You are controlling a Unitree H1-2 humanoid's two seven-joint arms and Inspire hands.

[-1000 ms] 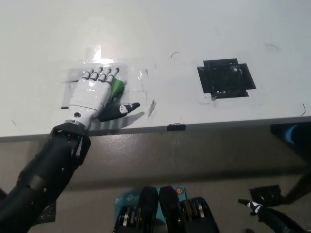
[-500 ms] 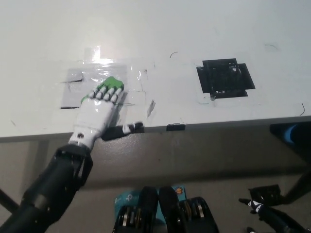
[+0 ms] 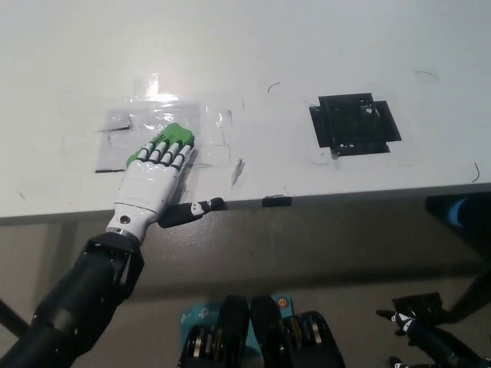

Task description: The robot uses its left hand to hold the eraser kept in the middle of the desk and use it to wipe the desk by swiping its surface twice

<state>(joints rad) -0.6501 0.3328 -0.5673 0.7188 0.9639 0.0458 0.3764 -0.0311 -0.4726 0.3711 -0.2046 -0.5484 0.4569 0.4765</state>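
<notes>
A green eraser point(image 3: 175, 136) lies on the white desk point(image 3: 253, 46), left of the middle, on a patch of clear tape. My white left hand point(image 3: 153, 180) rests on it from the near side. Its fingers point(image 3: 165, 156) lie flat over the eraser's near half, and the thumb point(image 3: 192, 209) stretches out along the desk's front edge. The eraser's far end shows beyond the fingertips. My black right hand point(image 3: 420, 328) hangs low at the bottom right, below the desk, only partly in view.
A black tape square point(image 3: 355, 123) is stuck to the desk at the right. Clear tape patches point(image 3: 149, 115) surround the eraser. A small black tab point(image 3: 278, 201) sits on the desk's front edge. A blue and black object point(image 3: 462, 211) stands below the desk's right end.
My left hand has drawn back toward the desk's front edge. The eraser, which showed beside the palm, now shows under and beyond the fingertips. The thumb has slid to the edge.
</notes>
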